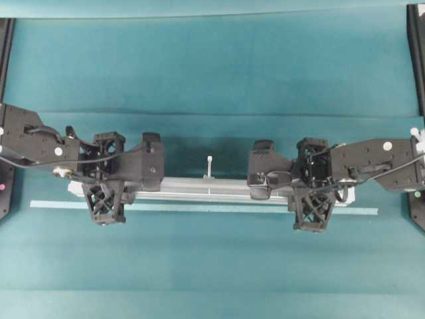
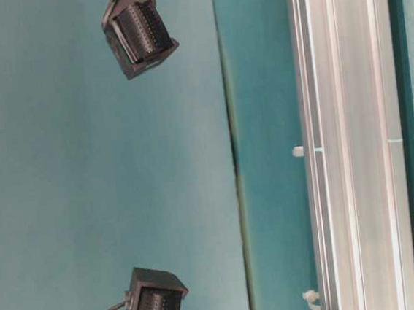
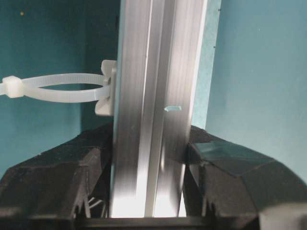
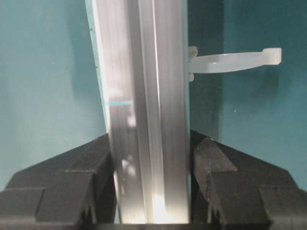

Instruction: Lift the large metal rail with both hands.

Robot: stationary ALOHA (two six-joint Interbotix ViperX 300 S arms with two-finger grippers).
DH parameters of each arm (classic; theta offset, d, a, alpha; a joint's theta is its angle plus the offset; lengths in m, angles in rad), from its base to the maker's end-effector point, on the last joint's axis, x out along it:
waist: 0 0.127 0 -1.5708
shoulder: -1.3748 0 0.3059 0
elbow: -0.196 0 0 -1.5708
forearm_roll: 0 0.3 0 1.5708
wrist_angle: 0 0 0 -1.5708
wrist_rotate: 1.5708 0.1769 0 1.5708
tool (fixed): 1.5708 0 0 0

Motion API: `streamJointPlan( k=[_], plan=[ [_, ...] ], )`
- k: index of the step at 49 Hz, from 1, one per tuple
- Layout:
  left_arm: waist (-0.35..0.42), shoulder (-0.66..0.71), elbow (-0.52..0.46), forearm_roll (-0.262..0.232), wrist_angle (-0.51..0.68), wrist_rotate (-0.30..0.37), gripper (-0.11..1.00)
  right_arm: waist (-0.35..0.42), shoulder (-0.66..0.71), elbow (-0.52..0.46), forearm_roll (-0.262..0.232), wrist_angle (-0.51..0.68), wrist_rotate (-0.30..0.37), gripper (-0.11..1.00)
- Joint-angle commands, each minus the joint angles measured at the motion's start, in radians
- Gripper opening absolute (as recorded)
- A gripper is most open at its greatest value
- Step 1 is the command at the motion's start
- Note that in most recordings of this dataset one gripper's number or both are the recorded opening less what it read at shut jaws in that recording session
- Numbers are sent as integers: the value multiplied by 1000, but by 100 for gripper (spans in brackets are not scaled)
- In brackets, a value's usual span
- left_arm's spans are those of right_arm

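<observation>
Currently my left gripper [image 3: 148, 191] and right gripper [image 4: 151, 191] each pinch the large metal rail [image 1: 199, 188] near opposite ends, so the load balances. It spans the teal table [image 1: 212, 80], just beside a thin pale strip [image 1: 199, 207].

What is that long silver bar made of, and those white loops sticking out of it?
The large metal rail looks like bare aluminium: pale silver, brushed sheen, straight grooves along its length. The white zip tie seems to be translucent nylon plastic, thin and curved into a loop. The surface under them looks like teal cloth, matte and creased.
</observation>
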Motion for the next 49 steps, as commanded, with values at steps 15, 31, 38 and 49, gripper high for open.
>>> streamJointPlan(
  k=[15,31,38,49],
  plan=[
    [-38,-2,-25,0,6,-12,36,14,12,-2,9,-17,2,39],
    [-31,2,-17,0,-3,-8,36,5,14,11,6,-37,6,39],
    [-26,2,-11,0,-14,8,36,3,17,17,8,-48,6,39],
    [-26,2,6,0,-54,28,36,5,20,49,6,-86,8,39]
  ],
)
